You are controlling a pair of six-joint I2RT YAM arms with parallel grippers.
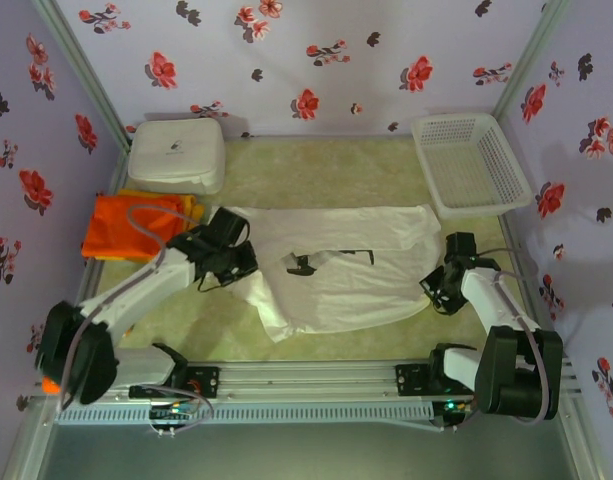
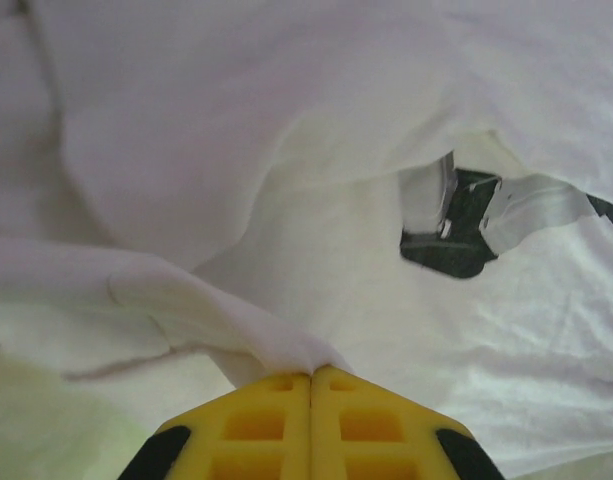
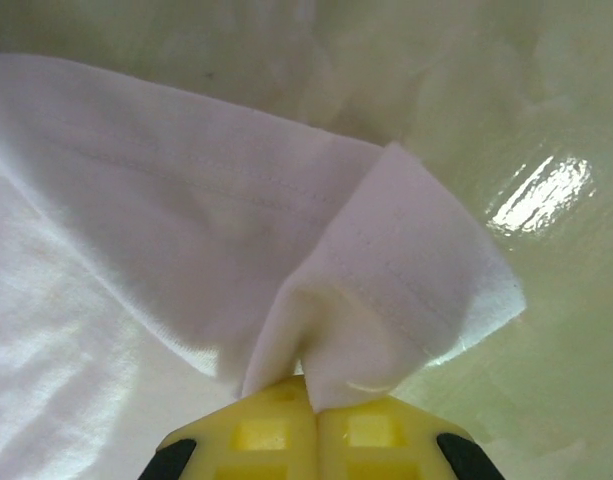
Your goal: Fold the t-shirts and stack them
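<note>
- The orange t-shirt lies folded at the left edge of the surface, with the yellow t-shirt peeking out along its far side.
- Just behind them sits a white box.
- The left end effector is fully closed, its yellow fingers pressed together on a raised fold of the off-white t-shirt at the shirt's left end.
- That shirt is spread across the middle of the surface, rumpled, with its black print partly folded over.
- The right end effector is also fully closed, pinching a doubled-over hemmed corner at the shirt's right end.
- A white mesh basket stands at the far right corner, apart from the shirt.
</note>
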